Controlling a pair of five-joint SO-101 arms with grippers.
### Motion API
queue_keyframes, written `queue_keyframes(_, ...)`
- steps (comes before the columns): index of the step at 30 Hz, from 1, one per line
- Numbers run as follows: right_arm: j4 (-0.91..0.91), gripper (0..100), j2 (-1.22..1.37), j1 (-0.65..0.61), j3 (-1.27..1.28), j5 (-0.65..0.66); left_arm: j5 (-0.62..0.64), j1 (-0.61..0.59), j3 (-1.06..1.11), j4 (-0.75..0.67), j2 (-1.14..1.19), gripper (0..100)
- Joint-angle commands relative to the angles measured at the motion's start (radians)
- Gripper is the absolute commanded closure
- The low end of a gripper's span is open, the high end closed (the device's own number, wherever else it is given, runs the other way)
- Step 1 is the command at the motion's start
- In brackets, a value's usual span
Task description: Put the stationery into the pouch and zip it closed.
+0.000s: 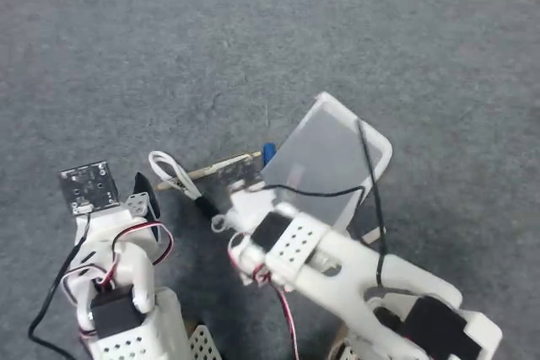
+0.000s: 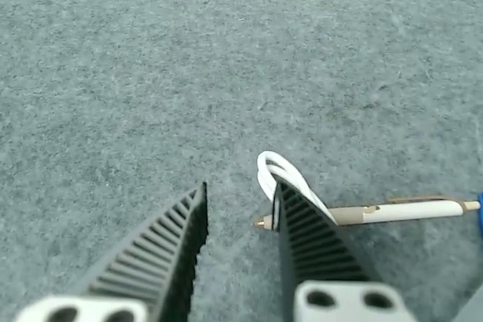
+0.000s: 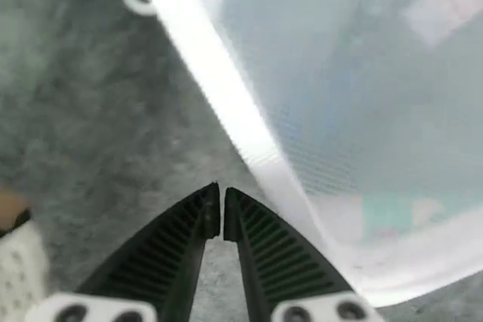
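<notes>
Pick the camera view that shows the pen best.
The left wrist view: the pen lies close, nearly its whole length showing. The high view shows it smaller, beside a white cord. The right wrist view gives at most a beige bit at its edge.

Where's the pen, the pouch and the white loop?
pen [image 2: 407, 210], left wrist view, on its pale barrel.
pouch [image 1: 325, 153], high view, on its see-through side.
white loop [image 2: 275, 159], left wrist view, on the cord's bend.
</notes>
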Motion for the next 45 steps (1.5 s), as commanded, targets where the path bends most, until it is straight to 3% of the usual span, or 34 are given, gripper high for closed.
queue_keyframes(1, -0.010, 99.1, -0.010, 0.102, -0.009, 0.103, -0.002, -0.005, -0.012, -0.034, -0.023, 86)
queue_keyframes(12, -0.127, 99.1, -0.012, 0.421, -0.012, 0.359, -0.002, -0.005, -0.010, -0.034, -0.023, 86)
queue_keyframes(25, -0.389, 98.8, -0.004, 0.704, -0.014, 0.370, -0.002, -0.005, -0.010, -0.034, -0.023, 86)
queue_keyframes(32, -0.513, 98.8, -0.001, 0.788, -0.040, 0.368, -0.003, -0.005, -0.008, -0.034, -0.023, 86)
queue_keyframes(38, -0.380, 98.3, -0.056, 0.734, -0.123, 0.201, -0.005, -0.005, -0.008, -0.034, -0.023, 86)
queue_keyframes(45, -0.082, 81.0, -0.087, 0.509, -0.302, 0.018, -0.005, -0.005, -0.008, -0.034, -0.023, 86)
